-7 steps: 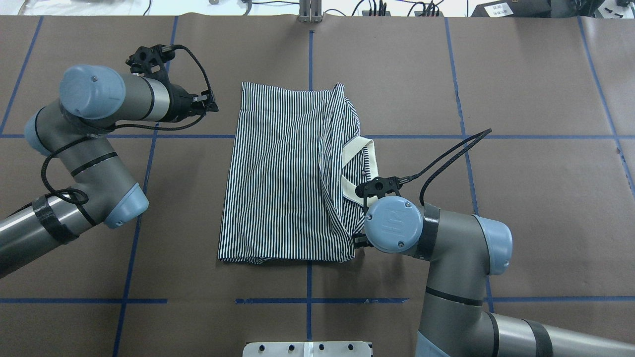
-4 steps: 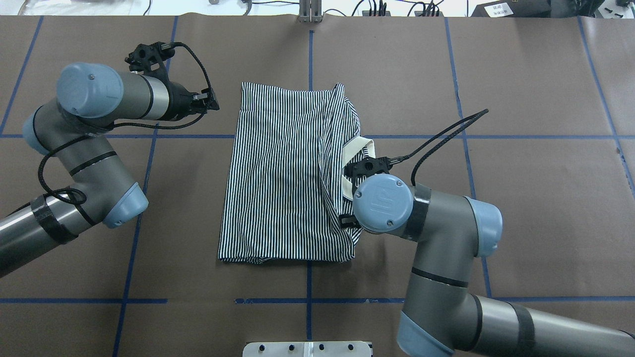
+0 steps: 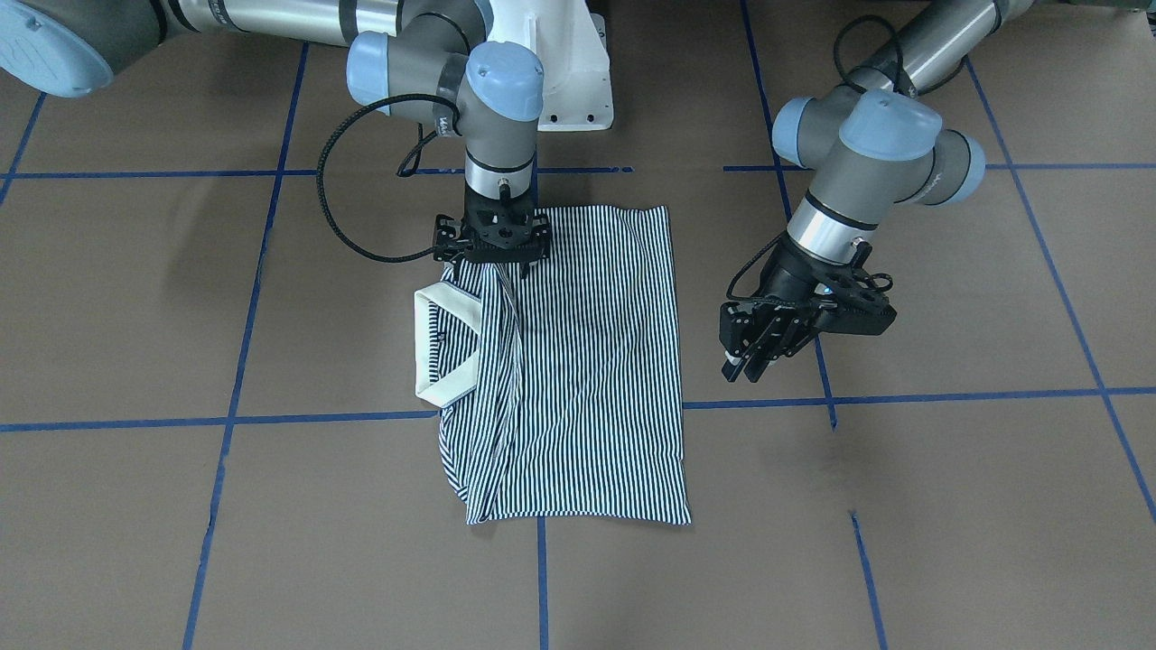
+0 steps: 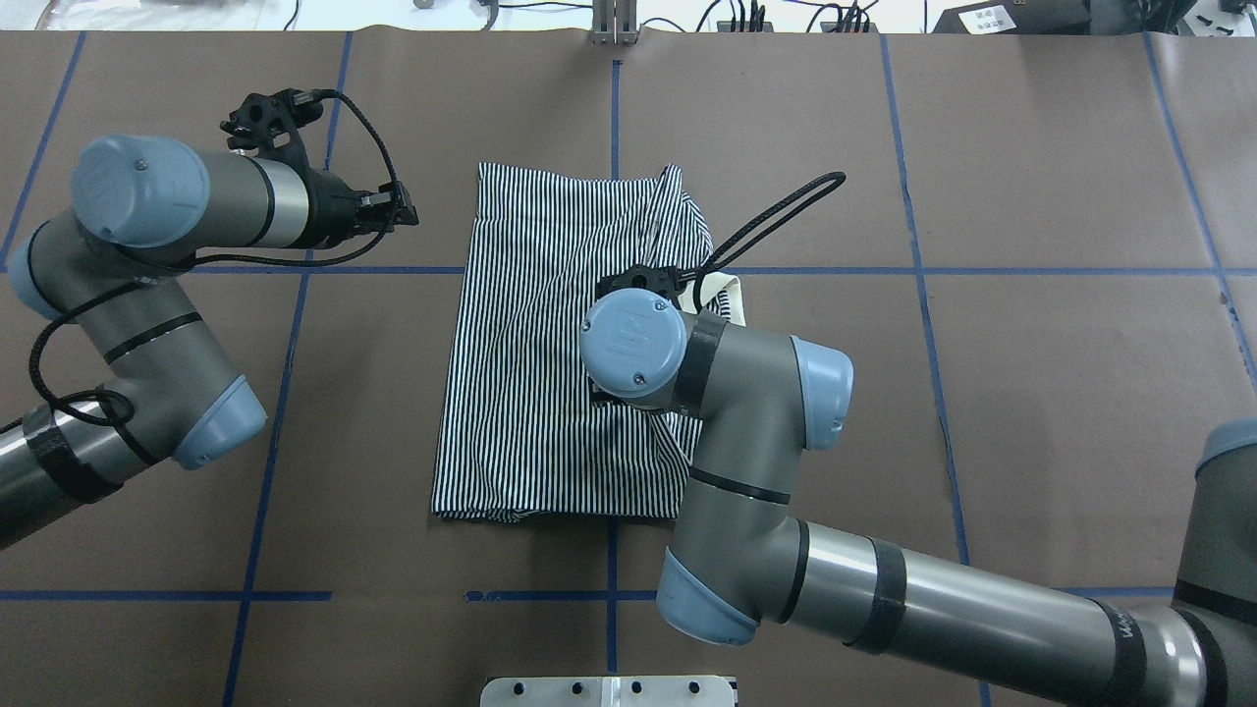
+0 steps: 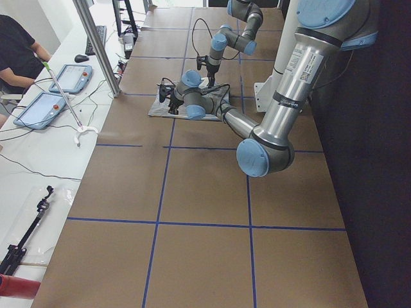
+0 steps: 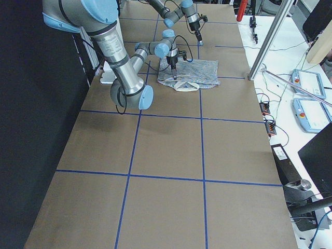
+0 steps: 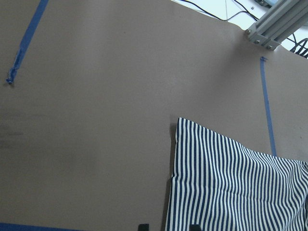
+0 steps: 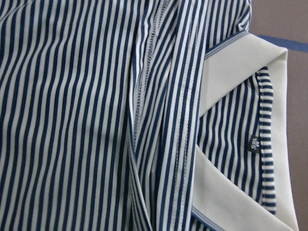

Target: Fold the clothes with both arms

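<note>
A wide table (image 4: 1061, 412) covered in brown paper fills the scene. Blue tape lines (image 4: 1080, 271) cross it in a grid of large squares. Past its 12 o'clock edge, as seen from overhead, runs a white bench (image 5: 38, 154) with two teach pendants (image 5: 67, 78), loose cables and an aluminium post (image 5: 96, 48). The white pedestal base (image 3: 569, 86) stands at the table's 6 o'clock edge.

The polo shirt (image 4: 550, 373) lies flat near the table's middle, folded into a tall rectangle. Its long axis runs from 12 to 6 in the overhead view, and the stripes follow it. The cream collar (image 4: 732, 295) juts out at the 3 o'clock edge, its opening toward the robot's right.

The right arm (image 4: 746, 412) reaches in over the shirt's 5 o'clock corner. The right gripper (image 3: 494, 255) points straight down onto the striped cloth just beside the collar. Its jaws are apart, not pinching cloth.

The left gripper (image 4: 403, 208) hovers off the cloth at the shirt's 10 o'clock, its fingertips apart.

A small dark size tag (image 8: 255, 143) sits inside the collar.
</note>
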